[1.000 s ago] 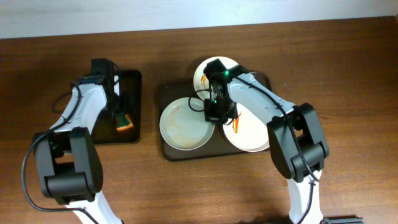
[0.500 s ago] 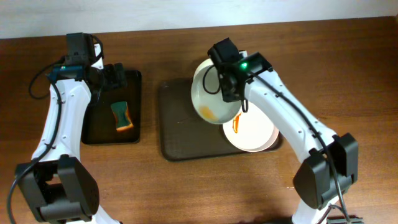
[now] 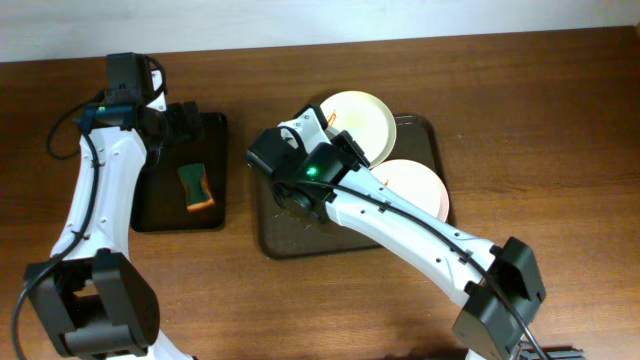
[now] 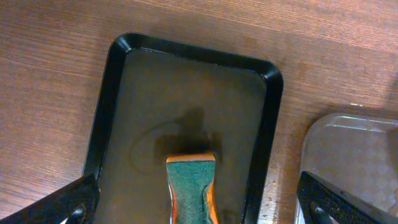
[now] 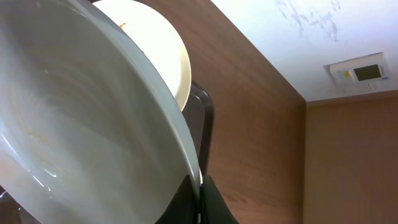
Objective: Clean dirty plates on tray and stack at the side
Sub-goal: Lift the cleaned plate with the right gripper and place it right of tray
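Observation:
My right gripper (image 5: pixel 200 186) is shut on the rim of a white plate (image 5: pixel 81 124), which fills the left of the right wrist view. In the overhead view the gripper (image 3: pixel 308 140) holds this plate (image 3: pixel 298 126) tilted on edge over the left part of the brown tray (image 3: pixel 275 240). A cream plate (image 3: pixel 362 120) and a pinkish plate (image 3: pixel 415 182) lie on that tray. My left gripper (image 4: pixel 199 210) is open, above the green and orange sponge (image 4: pixel 189 186) in the black tray (image 4: pixel 118 68). It also shows in the overhead view (image 3: pixel 180 120).
The sponge (image 3: pixel 196 187) lies in the black tray (image 3: pixel 150 215) at the left of the table. The brown tray's corner (image 4: pixel 348 155) shows at the right of the left wrist view. Bare wooden table lies in front of both trays.
My right arm has risen and twisted above the brown tray with the white plate, which now stands on edge. My left arm rose off the sponge earlier and has since stayed still.

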`<state>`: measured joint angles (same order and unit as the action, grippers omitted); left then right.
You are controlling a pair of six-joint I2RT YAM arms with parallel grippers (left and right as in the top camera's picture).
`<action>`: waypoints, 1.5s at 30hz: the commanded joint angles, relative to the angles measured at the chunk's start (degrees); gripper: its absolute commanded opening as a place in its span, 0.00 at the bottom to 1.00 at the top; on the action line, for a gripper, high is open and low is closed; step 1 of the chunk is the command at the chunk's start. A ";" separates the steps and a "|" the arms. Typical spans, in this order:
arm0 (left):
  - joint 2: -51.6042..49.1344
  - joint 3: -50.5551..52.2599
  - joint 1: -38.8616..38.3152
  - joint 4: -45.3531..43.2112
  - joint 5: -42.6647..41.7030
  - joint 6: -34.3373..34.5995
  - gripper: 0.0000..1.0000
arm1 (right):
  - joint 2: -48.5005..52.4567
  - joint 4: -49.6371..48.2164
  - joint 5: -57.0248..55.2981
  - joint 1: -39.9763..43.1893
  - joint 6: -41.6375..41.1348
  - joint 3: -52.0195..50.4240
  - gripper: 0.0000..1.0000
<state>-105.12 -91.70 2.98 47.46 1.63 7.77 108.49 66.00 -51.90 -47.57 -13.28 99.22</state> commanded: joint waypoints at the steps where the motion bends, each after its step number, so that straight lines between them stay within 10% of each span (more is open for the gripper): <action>1: 0.22 -0.22 0.17 0.04 -0.79 0.48 1.00 | -1.77 0.02 -2.71 0.35 -0.92 1.20 0.04; 8: 0.20 -0.22 0.17 0.04 -0.79 0.46 1.00 | -2.58 0.04 18.99 9.03 -16.76 1.40 0.04; 16: 0.20 -0.22 0.17 0.04 -0.79 0.46 1.00 | -6.56 0.68 59.65 43.34 -17.20 4.20 0.04; 24: 0.20 -0.22 0.17 0.04 -0.79 0.48 1.00 | -2.75 -0.83 56.13 74.71 -7.63 2.21 0.04; 33: 0.20 -0.22 0.17 0.04 -0.81 0.46 1.00 | 9.27 -3.08 55.80 77.99 -6.27 2.19 0.04; 39: 0.20 -0.22 0.17 0.04 -0.81 0.46 1.00 | 10.49 -2.38 57.51 77.96 -6.45 2.21 0.24; 45: 0.20 -0.22 0.17 0.04 -0.79 0.46 1.00 | 10.21 3.23 90.23 74.38 6.19 5.46 0.55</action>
<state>-105.12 -91.70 2.98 47.53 1.43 7.77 118.61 66.35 24.58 29.91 -14.04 101.89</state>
